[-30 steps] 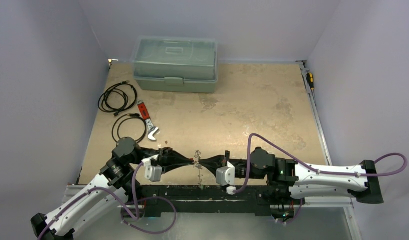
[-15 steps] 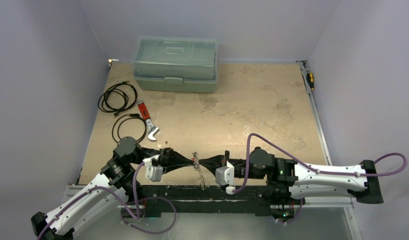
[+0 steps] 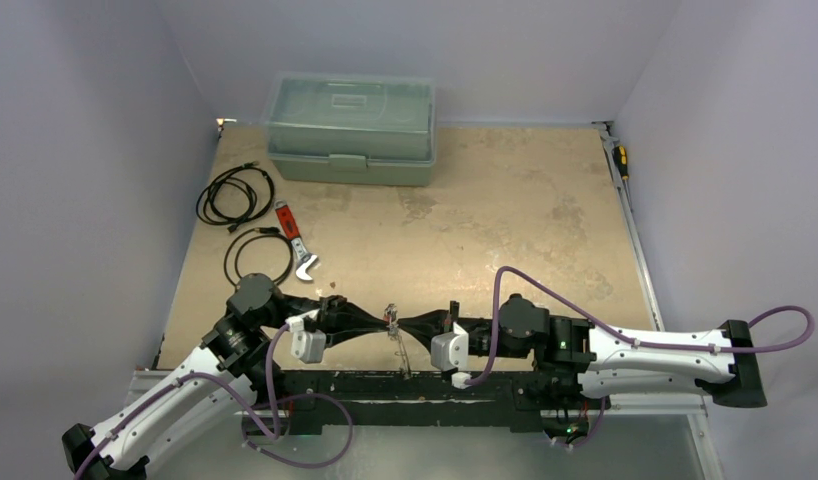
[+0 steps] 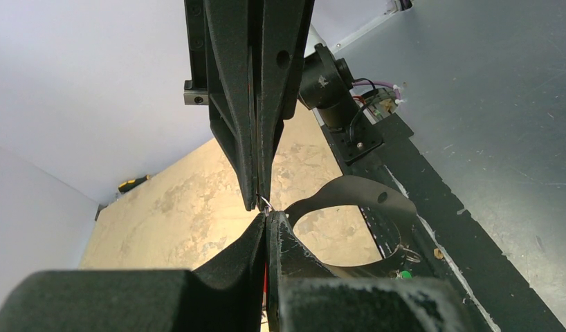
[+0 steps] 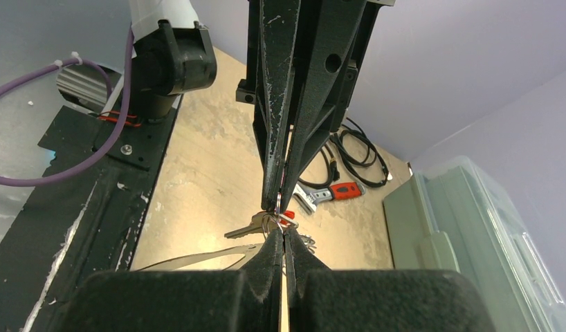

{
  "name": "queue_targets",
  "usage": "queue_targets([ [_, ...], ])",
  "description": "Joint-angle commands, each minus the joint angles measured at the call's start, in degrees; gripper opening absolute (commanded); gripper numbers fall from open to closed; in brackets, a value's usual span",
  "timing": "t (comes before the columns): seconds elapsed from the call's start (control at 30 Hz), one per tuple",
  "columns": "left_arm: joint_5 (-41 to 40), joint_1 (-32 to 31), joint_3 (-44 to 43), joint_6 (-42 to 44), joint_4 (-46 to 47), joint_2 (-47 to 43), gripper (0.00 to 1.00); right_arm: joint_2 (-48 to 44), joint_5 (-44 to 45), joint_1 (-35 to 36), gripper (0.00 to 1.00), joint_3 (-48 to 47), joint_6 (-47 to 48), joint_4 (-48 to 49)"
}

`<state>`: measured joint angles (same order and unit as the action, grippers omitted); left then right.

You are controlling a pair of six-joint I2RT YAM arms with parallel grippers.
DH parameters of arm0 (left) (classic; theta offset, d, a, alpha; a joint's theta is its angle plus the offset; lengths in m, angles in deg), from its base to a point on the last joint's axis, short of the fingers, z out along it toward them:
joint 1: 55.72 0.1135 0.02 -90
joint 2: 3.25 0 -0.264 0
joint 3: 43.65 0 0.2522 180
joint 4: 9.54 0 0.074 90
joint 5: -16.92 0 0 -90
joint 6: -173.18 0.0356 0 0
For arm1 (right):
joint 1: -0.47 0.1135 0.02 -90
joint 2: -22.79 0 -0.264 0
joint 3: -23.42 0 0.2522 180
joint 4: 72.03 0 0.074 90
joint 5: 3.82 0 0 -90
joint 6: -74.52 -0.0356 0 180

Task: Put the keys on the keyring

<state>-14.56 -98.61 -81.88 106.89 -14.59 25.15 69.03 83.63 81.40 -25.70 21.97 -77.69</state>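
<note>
- Keys [image 5: 256, 225]: a small bunch hanging exactly where my two claws meet, high over the near middle of the table [image 3: 505, 220]. One silver blade sticks out sideways, across the line of my fingers. A red head [image 5: 288, 216] sits against the tips.
- Keyring [image 3: 402, 348]: a thin hoop hanging from that same meeting point and dropping toward the near edge. The wire is too fine to show whether any key is already threaded on it.
- Relation that counts: bunch and hoop both lie at my fingertips, not off to one side, and neither arm is nearer. I judge that what comes next is a fine feed of wire through a key's hole, with almost no room to spare.
- Left claw [image 4: 266, 218]: fingers pressed together to a slit, tip to tip with the other claw. Something thin is nipped there, but I cannot tell whether it is key or wire.
- Right claw [image 5: 284, 234]: fingers together likewise, pointing straight at the left one. A small wire loop [image 4: 265, 203] shows at its tips, and I cannot tell what it belongs to.
- Wrench [image 3: 295, 240]: red-handled, lying on the table well apart, to the far left.
- Cables [image 3: 235, 195]: black coils just beside the wrench.
- Box [image 3: 350, 128]: green, lid shut, at the far edge.
</note>
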Motion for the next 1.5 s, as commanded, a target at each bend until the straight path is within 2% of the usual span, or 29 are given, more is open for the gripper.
queue_targets([
  [0.0, 0.5, -0.4, 0.5, 0.8, 1.8, 0.4, 0.0, -0.8, -0.4, -0.1, 0.0, -3.2, -0.7, 4.9],
  [1.4, 0.0, -1.0, 1.4, 4.8, 0.3, -0.7, 0.0, -0.6, 0.7, -0.1, 0.0, -3.1, -1.1, 5.5],
  [1.47, -0.6, -1.0, 1.4, 4.8, 0.2, -1.0, 0.08, -0.6, 0.7, -0.1, 0.0, -3.1, -1.2, 5.5],
])
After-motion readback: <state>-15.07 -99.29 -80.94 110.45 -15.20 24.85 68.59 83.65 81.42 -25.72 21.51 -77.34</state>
